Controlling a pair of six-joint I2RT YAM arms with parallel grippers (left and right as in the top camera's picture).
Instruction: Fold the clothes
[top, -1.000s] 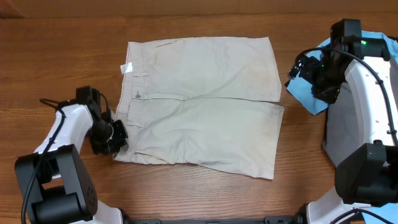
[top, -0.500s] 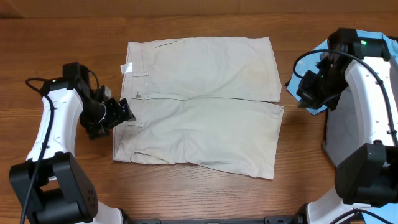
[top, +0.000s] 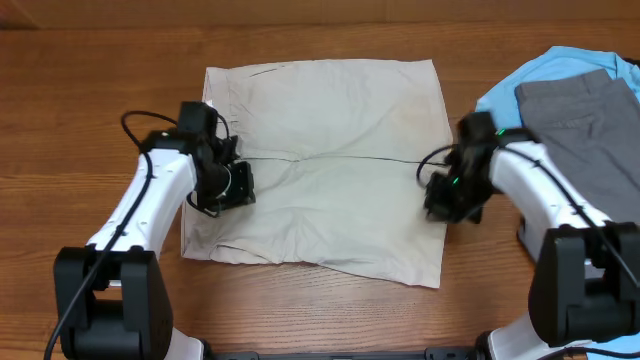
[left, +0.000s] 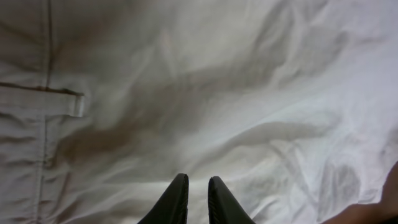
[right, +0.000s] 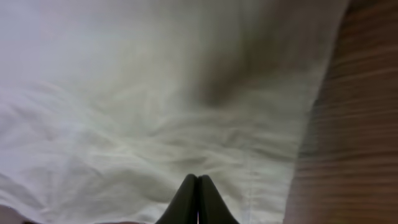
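Shorts (top: 330, 130) lie flat mid-table (top: 90, 90), long axis left-right: waistband left, hems right (one leg far, one near). Left gripper (top: 236, 186) is over the waistband end by the centre seam. Its fingers are nearly together with a slim gap, and I can't tell if cloth is pinched. Right gripper (top: 442, 200) is at the near leg's hem, tips pressed closed, nothing visibly held. Each arm is nearer its own end, so the fold probably goes across the seam.
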